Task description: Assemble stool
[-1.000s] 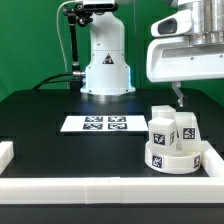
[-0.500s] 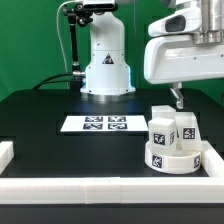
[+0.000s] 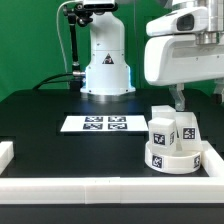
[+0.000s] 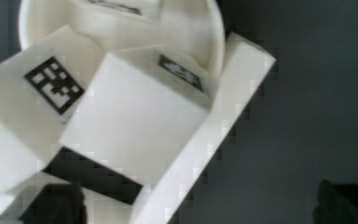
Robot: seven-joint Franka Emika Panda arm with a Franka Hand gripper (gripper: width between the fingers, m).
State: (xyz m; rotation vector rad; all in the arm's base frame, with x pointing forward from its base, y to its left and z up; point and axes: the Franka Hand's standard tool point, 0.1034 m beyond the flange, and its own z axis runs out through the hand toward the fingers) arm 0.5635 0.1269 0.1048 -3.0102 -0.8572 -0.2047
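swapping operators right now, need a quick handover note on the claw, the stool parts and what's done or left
Claw: open, empty, hovering above the parts.
Parts: thick round white plastic seat disc and short blocky white tagged legs, clustered in the corner of the white border rails at the exterior view's right.
Marker board: flat on the table.
Done: nothing joined.
Left: pick the parts, fit the legs to the seat.

White, rounded arm base with a small dark triangular marking on its front, set on a grey foot ring. White cable looped down beside its upper joint. Boxy white wrist housing with a grey upper part. Dark fingertips blurred in the wrist view; two thin grey fingers below the housing.
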